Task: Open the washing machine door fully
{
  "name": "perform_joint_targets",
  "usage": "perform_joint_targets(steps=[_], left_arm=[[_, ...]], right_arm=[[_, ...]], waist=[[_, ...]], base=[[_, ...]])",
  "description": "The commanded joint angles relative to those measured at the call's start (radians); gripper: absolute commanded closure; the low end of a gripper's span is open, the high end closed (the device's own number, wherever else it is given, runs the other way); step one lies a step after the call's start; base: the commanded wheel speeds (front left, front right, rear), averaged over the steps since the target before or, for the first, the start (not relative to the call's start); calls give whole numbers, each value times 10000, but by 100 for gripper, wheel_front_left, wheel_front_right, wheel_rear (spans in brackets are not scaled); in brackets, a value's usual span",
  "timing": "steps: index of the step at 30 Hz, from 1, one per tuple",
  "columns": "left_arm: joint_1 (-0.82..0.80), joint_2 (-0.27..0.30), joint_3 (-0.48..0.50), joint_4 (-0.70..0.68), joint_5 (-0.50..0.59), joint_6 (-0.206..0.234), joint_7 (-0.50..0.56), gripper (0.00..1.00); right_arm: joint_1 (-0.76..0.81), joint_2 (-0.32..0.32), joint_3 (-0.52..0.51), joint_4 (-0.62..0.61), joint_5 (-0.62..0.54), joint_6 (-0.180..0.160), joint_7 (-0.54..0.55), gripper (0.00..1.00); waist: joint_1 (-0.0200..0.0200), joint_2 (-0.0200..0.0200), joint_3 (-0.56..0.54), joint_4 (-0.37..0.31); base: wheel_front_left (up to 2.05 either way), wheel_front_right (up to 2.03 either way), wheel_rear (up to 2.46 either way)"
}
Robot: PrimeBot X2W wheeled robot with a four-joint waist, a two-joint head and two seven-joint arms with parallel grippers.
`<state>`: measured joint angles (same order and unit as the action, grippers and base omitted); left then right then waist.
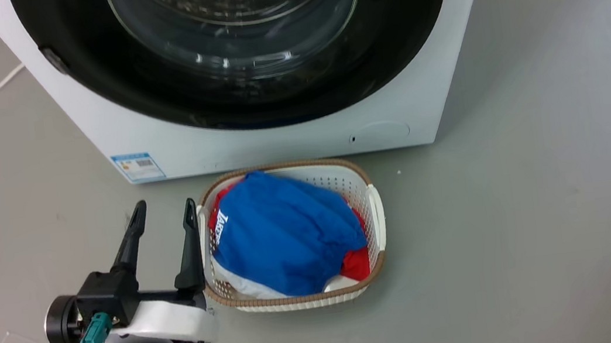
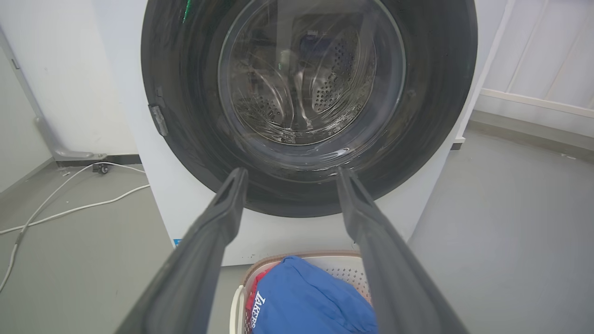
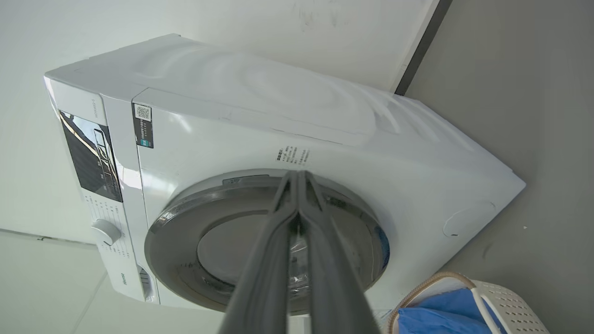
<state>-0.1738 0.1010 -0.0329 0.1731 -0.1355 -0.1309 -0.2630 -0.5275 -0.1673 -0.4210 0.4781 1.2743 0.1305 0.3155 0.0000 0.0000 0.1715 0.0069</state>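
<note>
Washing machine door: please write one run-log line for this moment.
door: closed | left tool: open, beside basket, holds nothing | right tool: shut, aimed at door | task: not begun

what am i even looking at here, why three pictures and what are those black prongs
These are three cameras on one two-armed robot, all at the same moment. The head view looks down from its head: a white washing machine with its round black door shut, and in front of it, on the grey floor, a laundry basket of blue and red clothes.

The prongs are gripper fingers. The left gripper stands beside the basket, open and holding nothing. The left wrist view looks along those same fingers towards the door.

The right wrist view comes from the other arm, so the machine looks tilted. The right gripper is pressed shut and empty, pointing at the door.
</note>
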Motion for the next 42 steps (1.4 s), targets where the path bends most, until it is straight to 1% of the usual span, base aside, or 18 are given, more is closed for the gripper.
perform_joint_targets(steps=[1, 3, 7, 9, 12, 16, 21, 28, 38, 42], left_arm=[[-176, 0, -39, -69, 53, 4, -25, 0], [-323, -13, -102, -158, 54, 4, -25, 0], [-654, -16, -247, -360, 23, 4, -25, 0], [-827, -21, -312, -469, 8, 4, -25, 0], [-1058, -50, -412, -660, -23, 4, -25, 0], [-1284, -104, -469, -879, -48, 4, -25, 0], [-1512, -230, -623, -1009, -163, 4, -25, 0], [-1757, -313, -833, -1094, -145, 4, -25, 0], [-2089, -345, -950, -1188, -170, 4, -25, 0], [-2166, -360, -924, -1246, -149, 4, -25, 0]], right_arm=[[-506, -166, -110, 280, 129, 4, 280, 100], [-1247, -407, -238, 857, 250, 4, 893, 100], [-2721, -897, -282, 1813, 15, 4, 2003, 100], [-3490, -1040, -306, 2193, -95, 4, 2443, 100], [-4572, -1200, -149, 2665, -562, 4, 2965, 100], [-5874, -1164, 91, 3114, -1222, 4, 3626, 100], [-7170, -1070, 357, 3549, -2242, 4, 4094, 100], [-8286, -706, 474, 3598, -3433, 3, 4573, 100], [-9366, -308, -302, 3690, -4909, 4, 4848, 100], [-9700, -108, -550, 3735, -5343, 3, 5305, 100]], waist=[[0, 0, 336, 136], [0, 0, 583, 224], [0, 0, 1141, 398], [0, 0, 1422, 471], [0, 0, 1821, 590], [0, 0, 2262, 698], [0, 0, 2692, 862], [0, 0, 3140, 1119], [0, 0, 3777, 1430], [0, 0, 4037, 1435]], base=[[0, 0, 0], [0, 0, 0], [0, 0, 0], [0, 0, 0], [0, 0, 0], [0, 0, 0], [0, 0, 0], [0, 0, 0], [0, 0, 0], [0, 0, 0]])
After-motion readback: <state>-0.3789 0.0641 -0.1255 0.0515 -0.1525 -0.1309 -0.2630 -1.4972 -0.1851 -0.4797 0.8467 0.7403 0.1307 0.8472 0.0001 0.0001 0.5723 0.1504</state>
